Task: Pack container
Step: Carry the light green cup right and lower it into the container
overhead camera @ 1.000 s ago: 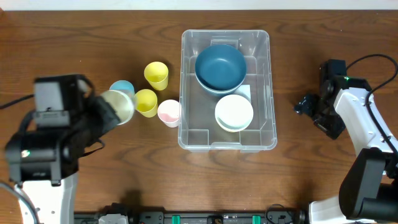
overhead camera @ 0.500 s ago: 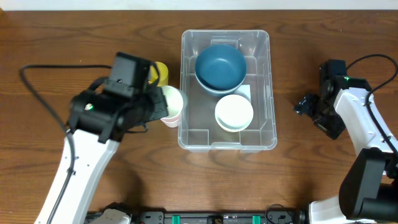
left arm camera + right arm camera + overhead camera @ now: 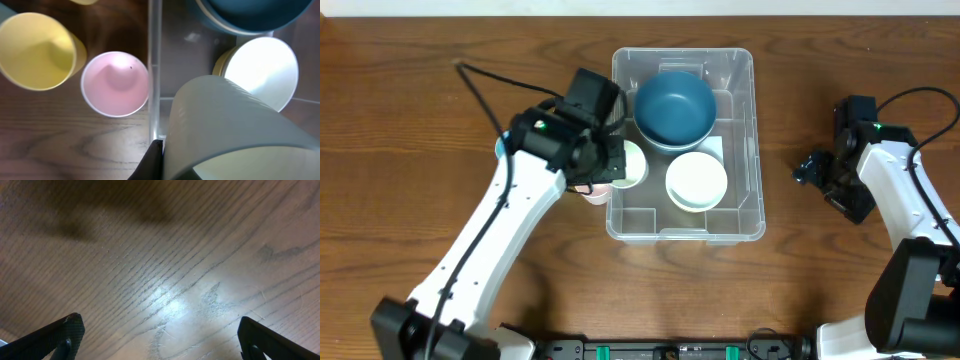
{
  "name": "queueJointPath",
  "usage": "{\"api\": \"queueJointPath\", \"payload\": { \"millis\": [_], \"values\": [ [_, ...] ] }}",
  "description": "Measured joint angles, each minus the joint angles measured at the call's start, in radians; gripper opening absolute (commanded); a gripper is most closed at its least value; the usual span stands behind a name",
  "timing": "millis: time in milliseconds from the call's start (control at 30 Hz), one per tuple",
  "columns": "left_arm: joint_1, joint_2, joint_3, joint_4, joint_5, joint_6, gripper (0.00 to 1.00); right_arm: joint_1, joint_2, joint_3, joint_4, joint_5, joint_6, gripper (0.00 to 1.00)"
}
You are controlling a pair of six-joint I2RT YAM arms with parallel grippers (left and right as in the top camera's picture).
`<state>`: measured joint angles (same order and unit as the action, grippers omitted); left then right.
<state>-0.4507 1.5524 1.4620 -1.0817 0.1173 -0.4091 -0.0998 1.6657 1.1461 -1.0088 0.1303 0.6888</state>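
The clear container (image 3: 750, 130) stands mid-table, holding a blue bowl (image 3: 674, 108) at the back and a white bowl (image 3: 696, 181) in front. My left gripper (image 3: 620, 165) is shut on a pale green cup (image 3: 631, 164) and holds it tilted over the container's left wall. In the left wrist view the cup (image 3: 225, 130) fills the lower right, above the container wall (image 3: 155, 75), with the white bowl (image 3: 260, 70) and the blue bowl (image 3: 250, 12) beyond. My right gripper (image 3: 812, 170) is open and empty over bare table to the right of the container.
Outside the container's left wall a pink cup (image 3: 115, 84) and a yellow cup (image 3: 37, 50) stand on the table. In the overhead view my left arm covers most of them; the pink cup (image 3: 595, 193) peeks out. The right wrist view shows only wood.
My left arm has swung right with the pale green cup, from left of the cups to over the container's left wall. The right arm has not moved.
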Motion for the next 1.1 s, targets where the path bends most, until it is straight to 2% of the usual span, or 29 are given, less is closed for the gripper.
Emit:
{"api": "queueJointPath", "payload": {
  "millis": [333,700,1100],
  "values": [
    [-0.048,0.062,0.0,0.011,-0.021,0.052,0.07,0.0,0.0,0.0,0.0,0.0,0.0,0.99],
    [-0.078,0.227,0.0,0.037,-0.032,0.066,0.06,0.0,0.0,0.0,0.0,0.0,0.0,0.99],
    [-0.1,0.24,-0.001,0.05,-0.039,0.069,0.07,0.0,0.0,0.0,0.0,0.0,0.0,0.99]
  ]
}}
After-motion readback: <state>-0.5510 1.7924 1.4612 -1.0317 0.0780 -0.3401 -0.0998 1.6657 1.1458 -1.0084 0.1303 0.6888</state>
